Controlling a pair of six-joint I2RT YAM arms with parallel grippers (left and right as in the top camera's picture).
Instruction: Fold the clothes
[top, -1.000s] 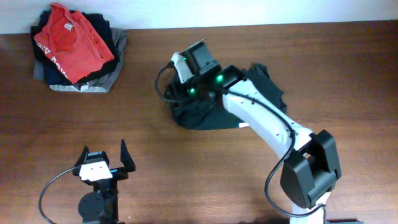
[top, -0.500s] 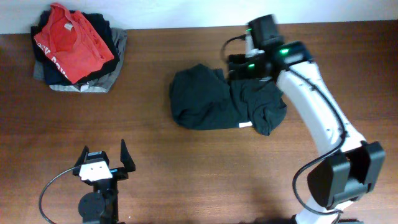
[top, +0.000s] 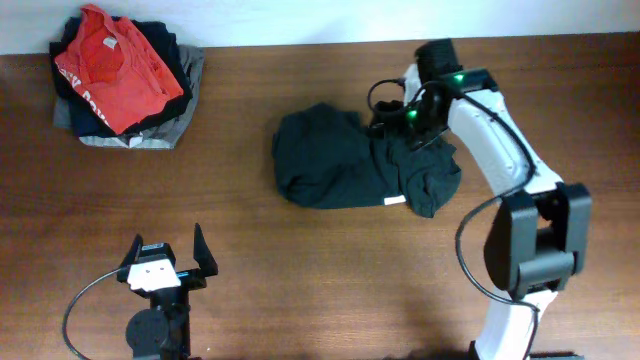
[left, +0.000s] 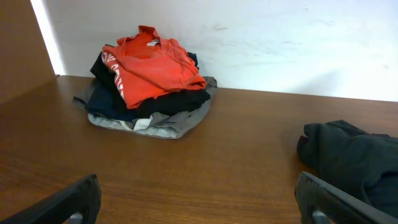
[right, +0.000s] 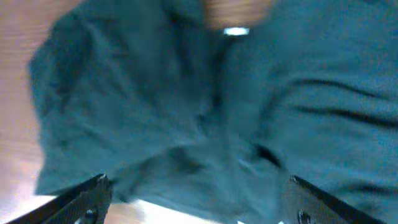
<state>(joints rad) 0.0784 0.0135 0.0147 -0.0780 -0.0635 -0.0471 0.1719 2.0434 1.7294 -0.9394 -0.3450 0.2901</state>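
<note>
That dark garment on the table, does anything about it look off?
Yes. The dark garment lies crumpled in a wrinkled heap mid-table, neither flat nor folded, unlike the stacked pile at the back corner.

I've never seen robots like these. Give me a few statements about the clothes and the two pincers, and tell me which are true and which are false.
1. The red T-shirt lies on top of the pile of clothes. True.
2. The left pincer grips the dark garment. False: it is open, holds nothing and sits well away from the garment.
3. The right pincer is over the dark garment with its fingers spread wide. True.
4. The dark garment lies neatly folded into a flat square. False: it is a wrinkled, bunched heap, not yet folded.
</note>
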